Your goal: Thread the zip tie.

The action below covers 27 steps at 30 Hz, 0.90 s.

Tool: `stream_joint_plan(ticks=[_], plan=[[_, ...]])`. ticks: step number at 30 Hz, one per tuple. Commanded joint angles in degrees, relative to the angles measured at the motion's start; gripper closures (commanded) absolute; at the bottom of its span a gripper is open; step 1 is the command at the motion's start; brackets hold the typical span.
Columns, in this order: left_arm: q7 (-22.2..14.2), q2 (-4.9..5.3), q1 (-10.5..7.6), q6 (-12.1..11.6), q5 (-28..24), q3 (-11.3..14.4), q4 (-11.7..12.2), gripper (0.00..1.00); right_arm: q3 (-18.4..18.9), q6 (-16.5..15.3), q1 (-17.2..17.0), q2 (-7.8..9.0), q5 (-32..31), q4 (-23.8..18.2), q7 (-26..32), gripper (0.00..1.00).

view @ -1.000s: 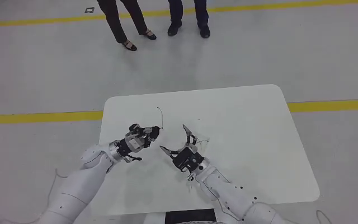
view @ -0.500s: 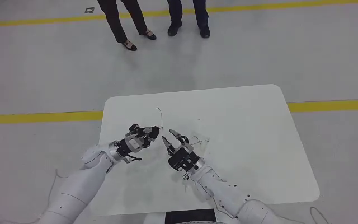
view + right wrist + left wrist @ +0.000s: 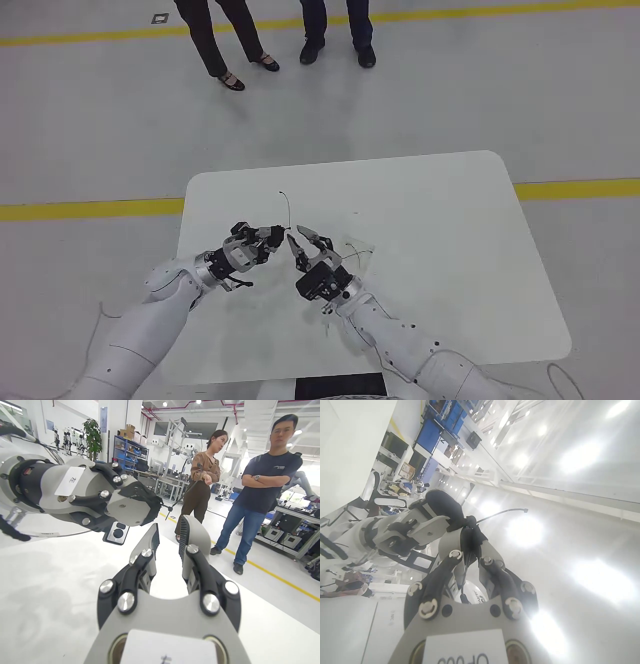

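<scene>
From the top, the left end effector (image 3: 268,238) is clenching the zip tie (image 3: 288,210) above the worktop (image 3: 450,220), from the left wrist its strip (image 3: 502,513) is arching free, and from the right wrist the released right end effector (image 3: 170,532) should be approaching it slowly.

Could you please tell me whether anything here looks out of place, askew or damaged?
Nothing stands out. The zip tie is pinched in the left claw, and its free length runs out in a smooth curve, not yet threaded. The right claw is open and empty close beside it.
</scene>
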Motion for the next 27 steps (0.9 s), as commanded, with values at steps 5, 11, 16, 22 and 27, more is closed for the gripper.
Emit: stream_joint_plan(ticks=[5,11,16,22,27], plan=[[0.0,0.00,0.00,0.0,0.0,0.0,0.0,1.00,0.0,0.1,0.5,-0.39,0.0,0.7,-0.6,0.82],[0.0,0.00,0.00,0.0,0.0,0.0,0.0,1.00,-0.1,0.4,0.8,-0.70,0.0,1.2,-1.5,0.82],[0.0,0.00,0.00,0.0,0.0,0.0,0.0,1.00,-0.1,0.6,1.0,-0.86,0.0,1.5,-1.9,0.82],[0.0,0.00,0.00,0.0,0.0,0.0,0.0,1.00,-0.2,0.9,1.1,-0.97,0.0,1.7,-2.2,0.90],[0.0,0.00,0.00,0.0,0.0,0.0,0.0,1.00,-0.2,0.8,1.2,-1.01,0.0,1.8,-2.1,0.94]])
